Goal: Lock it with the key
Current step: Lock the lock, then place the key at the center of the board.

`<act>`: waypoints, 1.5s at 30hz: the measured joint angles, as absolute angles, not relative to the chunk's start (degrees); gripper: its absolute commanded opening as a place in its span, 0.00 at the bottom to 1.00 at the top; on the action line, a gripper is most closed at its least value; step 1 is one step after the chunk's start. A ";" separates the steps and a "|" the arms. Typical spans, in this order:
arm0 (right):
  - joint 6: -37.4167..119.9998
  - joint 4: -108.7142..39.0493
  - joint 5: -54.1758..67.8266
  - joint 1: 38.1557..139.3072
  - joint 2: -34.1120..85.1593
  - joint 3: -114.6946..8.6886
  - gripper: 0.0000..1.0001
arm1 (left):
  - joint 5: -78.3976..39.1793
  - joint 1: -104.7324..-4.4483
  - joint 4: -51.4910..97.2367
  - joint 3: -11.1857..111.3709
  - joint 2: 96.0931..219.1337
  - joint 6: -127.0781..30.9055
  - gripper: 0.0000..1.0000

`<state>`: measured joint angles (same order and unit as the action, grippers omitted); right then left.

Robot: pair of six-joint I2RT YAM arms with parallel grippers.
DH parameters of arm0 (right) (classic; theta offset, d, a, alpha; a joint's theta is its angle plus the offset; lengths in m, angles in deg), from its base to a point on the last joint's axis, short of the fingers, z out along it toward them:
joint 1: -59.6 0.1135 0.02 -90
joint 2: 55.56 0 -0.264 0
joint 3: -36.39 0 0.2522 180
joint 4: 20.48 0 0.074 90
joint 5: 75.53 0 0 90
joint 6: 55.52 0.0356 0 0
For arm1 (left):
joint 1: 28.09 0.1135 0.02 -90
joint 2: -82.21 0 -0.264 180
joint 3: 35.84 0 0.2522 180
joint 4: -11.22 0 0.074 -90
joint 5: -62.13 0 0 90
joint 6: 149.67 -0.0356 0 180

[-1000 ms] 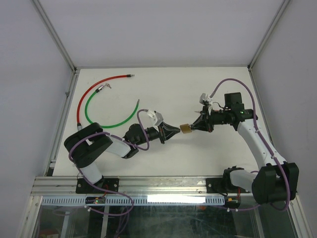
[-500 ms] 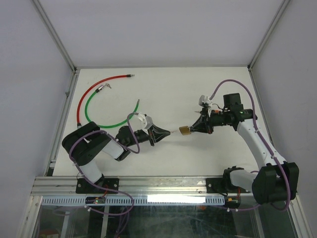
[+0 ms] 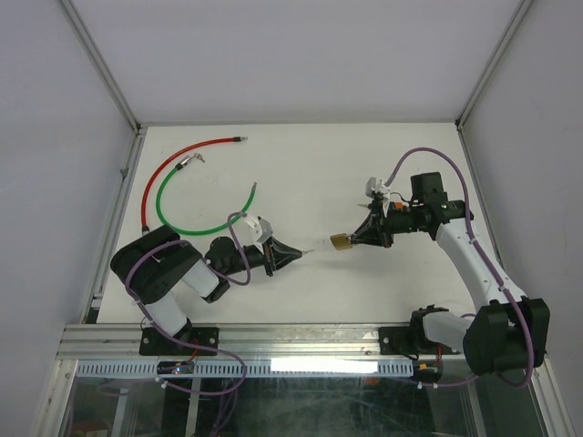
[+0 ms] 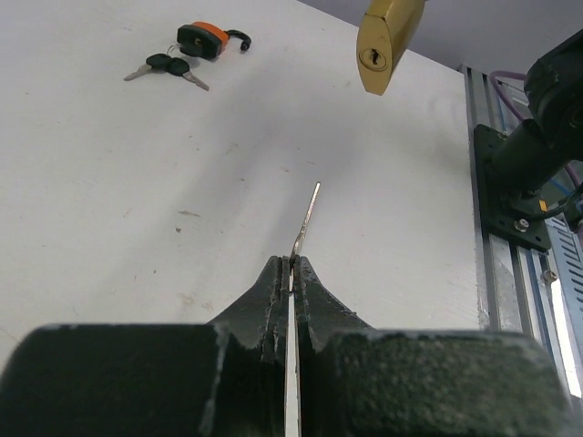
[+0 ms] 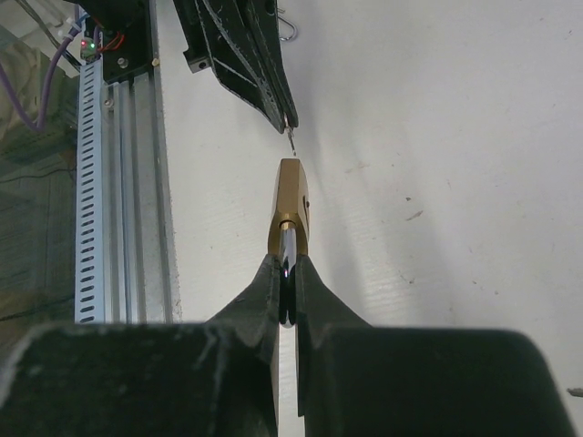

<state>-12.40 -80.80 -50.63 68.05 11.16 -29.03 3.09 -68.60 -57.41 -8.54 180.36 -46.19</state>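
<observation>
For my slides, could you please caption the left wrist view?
Left claw pinching a key, its tip short of the brass padlock; an orange padlock with keys lies beyond.

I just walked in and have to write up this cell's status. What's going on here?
Two arms are working on locking a padlock with a key. The left end effector is shut on a thin key, aimed at the brass padlock. The right end effector grips that padlock by its shackle. The key tip sits short of the keyhole with a clear gap, as it has been pulled back out.
</observation>
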 measured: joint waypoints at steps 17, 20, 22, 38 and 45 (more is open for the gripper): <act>-10.93 -79.43 -49.80 68.05 11.16 -29.03 0.00 | -4.41 -63.23 -47.73 -6.50 176.20 -31.66 0.00; -10.62 -79.12 -49.76 68.05 11.16 -29.03 0.00 | -4.93 -61.54 -44.60 -3.62 176.51 -28.90 0.00; -10.49 -78.99 -49.67 68.05 11.16 -29.03 0.00 | -5.72 -60.47 -42.62 -1.26 177.36 -27.88 0.05; -9.95 -78.01 -49.17 68.05 11.23 -29.03 0.00 | -32.54 -57.59 -9.00 31.64 192.44 -22.26 0.06; -9.29 -77.55 -48.73 68.05 11.93 -29.03 0.00 | -35.36 -56.78 0.60 42.59 199.35 -21.89 0.09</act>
